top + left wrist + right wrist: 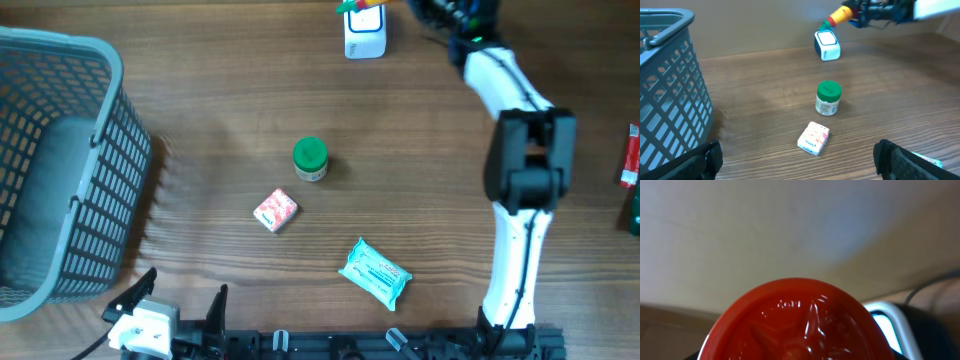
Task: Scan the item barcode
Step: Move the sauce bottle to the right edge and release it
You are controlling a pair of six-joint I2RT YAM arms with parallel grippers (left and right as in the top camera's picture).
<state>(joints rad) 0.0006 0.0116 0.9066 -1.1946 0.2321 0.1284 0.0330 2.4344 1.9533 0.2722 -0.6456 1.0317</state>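
Left wrist view: you see the right gripper (857,15) clamped on the bottle (839,15), close above the scanner (827,46); overhead cuts that off at its top edge.
Right wrist view: only the red bottle base, scanner rim behind.
Left gripper (186,285): spread wide, holding nothing, far from the scanner.
Count: one jar (310,158), one box (276,210), one packet (375,272), one basket (118,170).
Unclear: barcode; red item (630,155) cropped at right.
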